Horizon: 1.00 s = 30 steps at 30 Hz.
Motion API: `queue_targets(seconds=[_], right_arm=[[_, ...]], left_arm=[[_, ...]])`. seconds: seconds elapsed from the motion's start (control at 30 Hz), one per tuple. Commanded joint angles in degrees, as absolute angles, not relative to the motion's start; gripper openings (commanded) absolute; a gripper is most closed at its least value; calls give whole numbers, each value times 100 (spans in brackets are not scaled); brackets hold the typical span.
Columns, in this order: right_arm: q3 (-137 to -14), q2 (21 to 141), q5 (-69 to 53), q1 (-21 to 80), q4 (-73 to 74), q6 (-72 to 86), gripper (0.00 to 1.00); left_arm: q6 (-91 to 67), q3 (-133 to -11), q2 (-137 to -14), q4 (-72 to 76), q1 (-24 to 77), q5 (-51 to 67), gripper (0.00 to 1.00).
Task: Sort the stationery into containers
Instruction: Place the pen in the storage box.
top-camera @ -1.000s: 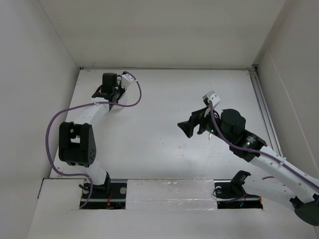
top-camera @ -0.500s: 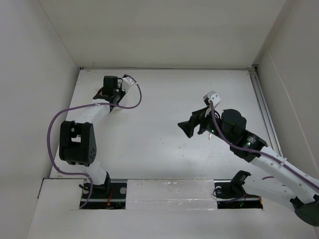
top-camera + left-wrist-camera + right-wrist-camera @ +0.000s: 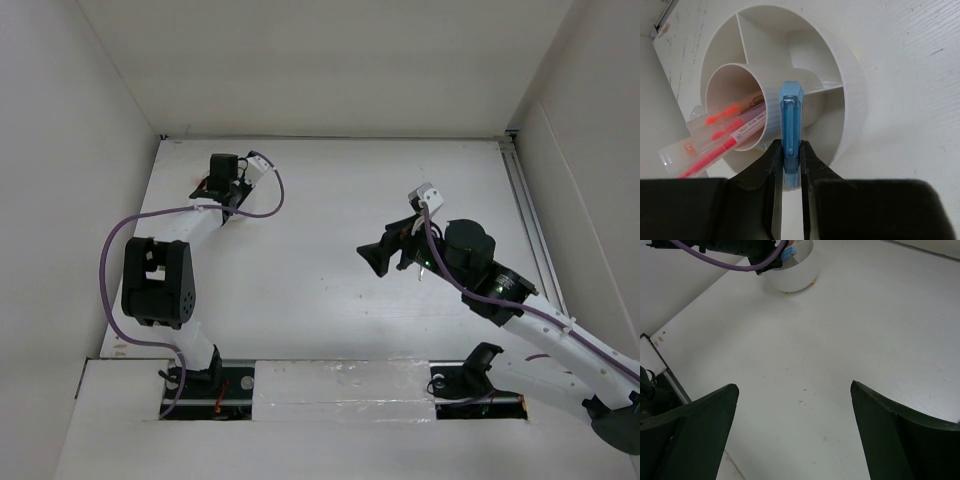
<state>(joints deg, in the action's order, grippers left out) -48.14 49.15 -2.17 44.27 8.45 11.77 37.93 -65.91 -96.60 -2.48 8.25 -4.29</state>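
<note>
Grip on the left side is tight: the left gripper (image 3: 790,149) has its black fingers pinched narrow on a light-blue plastic marker (image 3: 790,107), which sticks straight out past the fingertips. The marker hangs over a round white plastic tub (image 3: 852,100) w/ inner dividers, its far end above the rim of the tub's central tube (image 3: 740,75); whether it touches that rim is hard to tell from the wrist view. Thin red, pink and orange pens (image 3: 720,132) stand in that central tube, leaning out over its edge toward the left of the view. The other compartments in view look bare. From the top cam the left gripper (image 3: 215,175) sits at the far-left corner of the white table (image 3: 330,200), purple cable (image 3: 262,200) looping beside it; the tub is mostly hidden under it. The right gripper (image 3: 792,387) is spread wide w/ nothing between its fingers, hovering over bare table right of centre, well apart from the tub (image 3: 790,277), which the right wrist cam shows far off w/ the left arm above it.
</note>
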Motion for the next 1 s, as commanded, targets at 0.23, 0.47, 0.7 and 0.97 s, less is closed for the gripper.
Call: queue_targets(seconds=[0.23, 0.47, 0.7, 0.97], right_arm=[[-4843, 4825, -290, 4447, 483, 1143, 100], [-4843, 4825, -290, 4447, 483, 1143, 100], [-4843, 4878, -290, 4447, 483, 1143, 100], [-4790, 5036, -35, 4447, 483, 1143, 100]], left_arm=[[3560, -6724, -9519, -141, 826, -553, 25], [3507, -6829, -9343, -141, 826, -554, 31], [3313, -7075, -9071, -211, 826, -299, 31], [3059, -7137, -8281, -343, 826, -44, 41]])
